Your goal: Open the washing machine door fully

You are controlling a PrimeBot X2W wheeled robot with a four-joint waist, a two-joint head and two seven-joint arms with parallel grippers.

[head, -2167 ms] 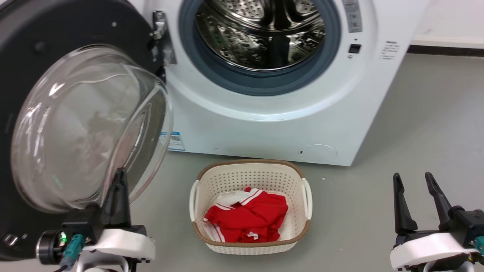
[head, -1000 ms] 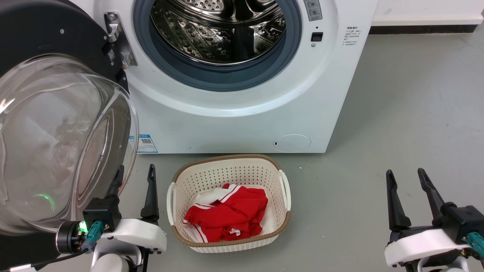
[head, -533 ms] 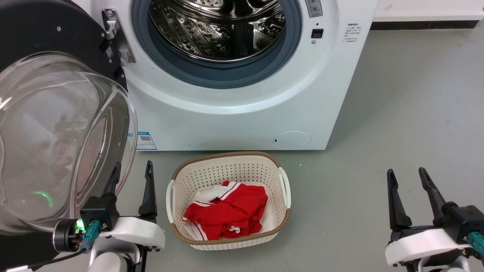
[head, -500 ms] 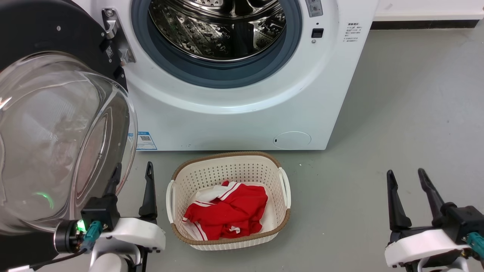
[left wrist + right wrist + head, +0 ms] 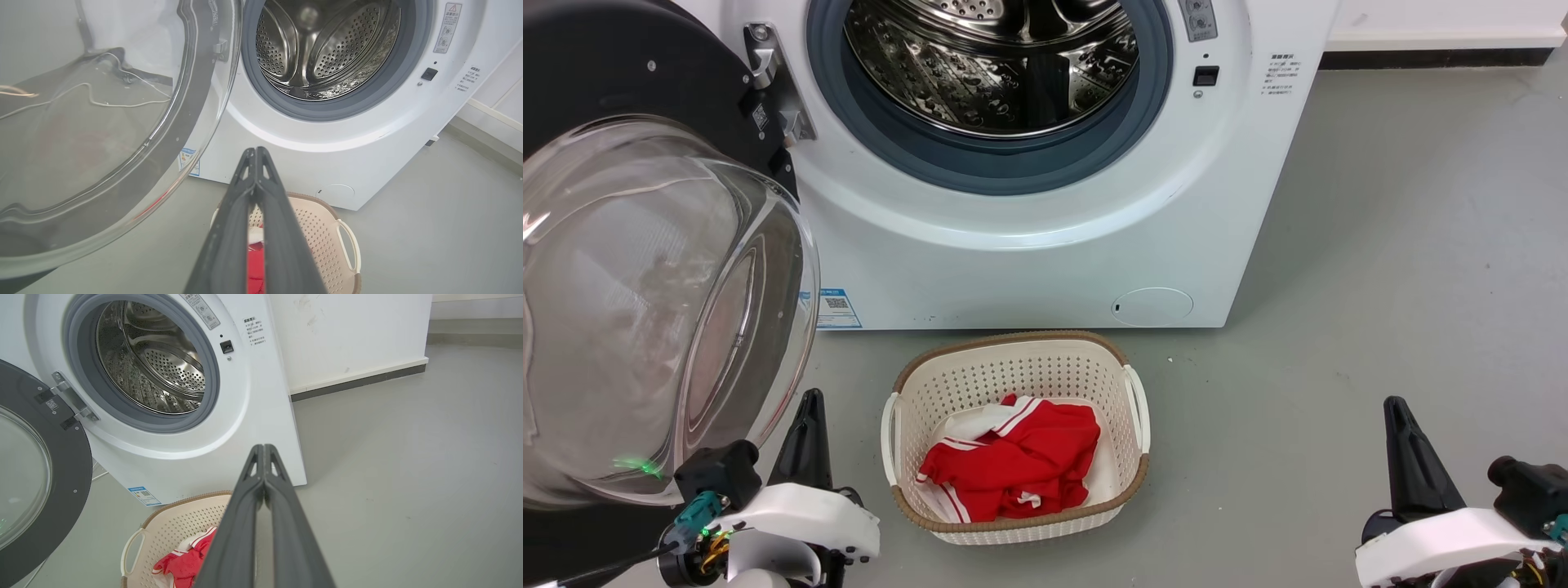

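Head view: the washing machine door (image 5: 645, 286) is standing swung wide at 9 o'clock of the washing machine (image 5: 1029, 253), its glass bowl bulging toward the camera and the drum mouth (image 5: 988, 65) lying bare. The left gripper (image 5: 809, 408) is hovering at 7 o'clock, near the bowl's lower rim (apart from it in the left wrist view), fingers closed tip to tip on nothing. The right gripper (image 5: 1396, 408), at 5 o'clock, is likewise pinched together and empty. A basket (image 5: 1013, 336) holding a red garment (image 5: 1021, 469) is sitting at 6 o'clock.
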